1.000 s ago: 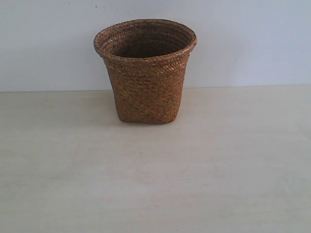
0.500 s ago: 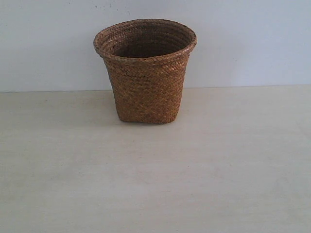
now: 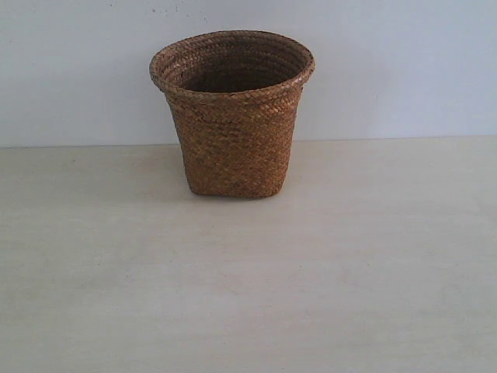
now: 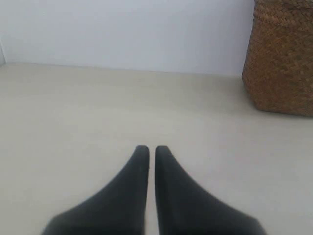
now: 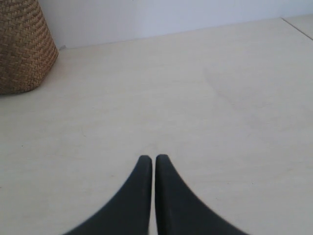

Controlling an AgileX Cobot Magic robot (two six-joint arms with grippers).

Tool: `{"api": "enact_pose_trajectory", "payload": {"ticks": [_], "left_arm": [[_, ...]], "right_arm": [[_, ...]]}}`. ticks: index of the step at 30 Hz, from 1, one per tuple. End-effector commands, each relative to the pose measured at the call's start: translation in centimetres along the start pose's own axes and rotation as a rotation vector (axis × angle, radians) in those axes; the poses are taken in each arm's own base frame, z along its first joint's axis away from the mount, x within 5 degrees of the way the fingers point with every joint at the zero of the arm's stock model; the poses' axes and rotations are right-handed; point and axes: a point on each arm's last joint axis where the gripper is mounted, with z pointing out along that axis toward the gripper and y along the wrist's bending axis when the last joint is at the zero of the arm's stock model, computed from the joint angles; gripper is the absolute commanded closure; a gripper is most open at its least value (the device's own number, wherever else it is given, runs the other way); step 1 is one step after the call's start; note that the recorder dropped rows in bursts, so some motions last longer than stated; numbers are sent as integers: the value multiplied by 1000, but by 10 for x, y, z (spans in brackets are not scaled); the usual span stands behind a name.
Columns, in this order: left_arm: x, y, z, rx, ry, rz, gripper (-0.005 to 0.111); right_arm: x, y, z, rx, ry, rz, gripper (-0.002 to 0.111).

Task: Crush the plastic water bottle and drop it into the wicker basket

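The brown wicker basket (image 3: 233, 116) stands upright at the back middle of the pale table, its mouth open and dark inside. No plastic water bottle shows in any view. My left gripper (image 4: 152, 148) is shut with nothing between its black fingers, high over bare table, and the wicker basket (image 4: 281, 58) stands well ahead and off to one side. My right gripper (image 5: 153, 158) is shut and empty too, with the wicker basket (image 5: 23, 46) far off at a corner of its view. Neither gripper shows in the exterior view.
A plain white wall (image 3: 388, 70) rises behind the table (image 3: 248, 280). A table edge or seam (image 5: 297, 25) shows at one corner of the right wrist view.
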Motion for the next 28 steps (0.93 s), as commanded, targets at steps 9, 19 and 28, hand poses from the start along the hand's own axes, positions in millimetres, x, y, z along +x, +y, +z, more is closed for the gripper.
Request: {"api": "enact_pose_trajectory", "payload": {"ticks": [9,19,28], "left_arm": [[1,0,0,5,3,-11,103],[1,0,0,5,3,-11,103],[1,0,0,5,3,-11,103]], "right_arm": [[0,0,0,3,-5,0,108],[0,0,0,3,-5,0,108],[-2,0,0,3,-19,0,108]]}}
